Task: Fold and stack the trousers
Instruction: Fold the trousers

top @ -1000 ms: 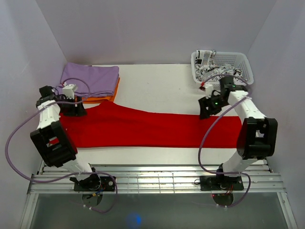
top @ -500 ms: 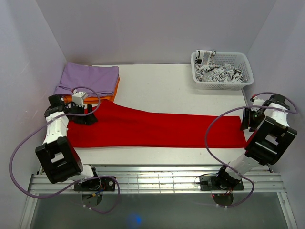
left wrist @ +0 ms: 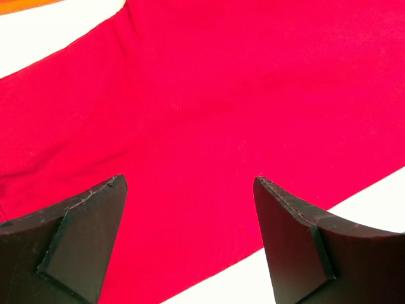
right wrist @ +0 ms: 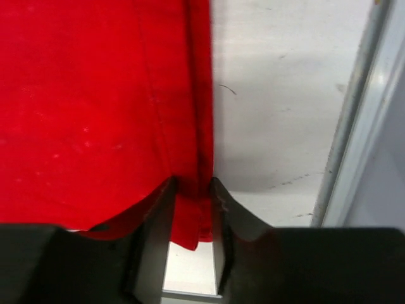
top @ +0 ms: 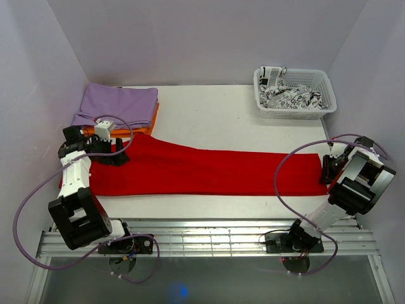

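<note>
The bright red trousers (top: 202,171) lie flat and stretched out across the table, waist end at the left and leg ends at the right. My left gripper (top: 119,154) hangs just over the upper left part of the cloth. In the left wrist view, the left gripper (left wrist: 190,180) stands wide open above the red fabric (left wrist: 209,95), with nothing between its fingers. My right gripper (top: 326,170) is at the far right end. In the right wrist view, the right gripper (right wrist: 190,187) pinches the hem edge of the trousers (right wrist: 82,95).
A folded lilac cloth (top: 117,104) lies on an orange one (top: 152,123) at the back left, just behind the left gripper. A white basket (top: 294,114) holding a black-and-white patterned cloth (top: 288,95) stands at the back right. The table's metal side rail (right wrist: 354,126) runs close to the right gripper.
The right arm swung from near the basket to the trousers' right end and its jaws closed on the hem. The left gripper opened wider and shifted slightly right over the cloth.
</note>
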Robot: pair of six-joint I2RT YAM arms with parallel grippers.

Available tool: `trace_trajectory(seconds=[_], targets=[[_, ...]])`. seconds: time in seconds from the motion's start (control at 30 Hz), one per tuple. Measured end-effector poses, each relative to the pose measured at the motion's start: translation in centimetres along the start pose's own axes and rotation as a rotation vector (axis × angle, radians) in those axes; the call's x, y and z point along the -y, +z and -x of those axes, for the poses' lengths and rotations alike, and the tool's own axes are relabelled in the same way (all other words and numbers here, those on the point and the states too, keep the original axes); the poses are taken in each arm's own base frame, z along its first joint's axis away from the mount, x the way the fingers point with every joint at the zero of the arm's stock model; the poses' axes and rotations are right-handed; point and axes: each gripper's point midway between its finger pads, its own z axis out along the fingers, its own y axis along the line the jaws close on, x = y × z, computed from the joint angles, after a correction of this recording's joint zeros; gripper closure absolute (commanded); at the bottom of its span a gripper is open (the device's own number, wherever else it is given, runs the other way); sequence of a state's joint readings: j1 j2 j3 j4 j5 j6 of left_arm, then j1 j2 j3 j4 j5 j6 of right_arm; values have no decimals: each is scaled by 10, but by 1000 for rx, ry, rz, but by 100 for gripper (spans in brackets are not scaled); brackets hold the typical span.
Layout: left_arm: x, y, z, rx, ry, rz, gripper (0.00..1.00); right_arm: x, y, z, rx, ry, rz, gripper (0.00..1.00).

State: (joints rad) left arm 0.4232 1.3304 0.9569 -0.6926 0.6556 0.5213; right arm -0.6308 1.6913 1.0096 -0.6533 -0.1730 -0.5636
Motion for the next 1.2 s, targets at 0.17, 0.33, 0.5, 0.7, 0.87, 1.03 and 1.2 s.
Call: trace_trajectory(seconds=[0.17, 0.33, 0.5, 0.7, 0.87, 1.03, 1.2], targets=[[-2, 0, 1, 2, -2, 8, 7, -14, 1, 1, 20, -36, 102, 92], [-4, 0, 2, 4, -4, 22, 5, -22, -9, -1, 17, -31, 180, 92], [-14, 1, 1, -4, -21, 70, 5, -10, -36, 8, 66, -9, 206, 92], [-23, 2, 0, -14, -42, 115, 4, 15, -71, 10, 90, 6, 177, 92], [-29, 1, -2, -25, -62, 153, 6, 5, -97, 18, 122, 11, 245, 92], [-31, 5, -10, -58, -104, 157, 10, -50, -116, 41, 212, -30, 422, 92], [-32, 11, -22, -95, -154, 146, 13, -152, -141, 77, 328, -232, 594, 92]])
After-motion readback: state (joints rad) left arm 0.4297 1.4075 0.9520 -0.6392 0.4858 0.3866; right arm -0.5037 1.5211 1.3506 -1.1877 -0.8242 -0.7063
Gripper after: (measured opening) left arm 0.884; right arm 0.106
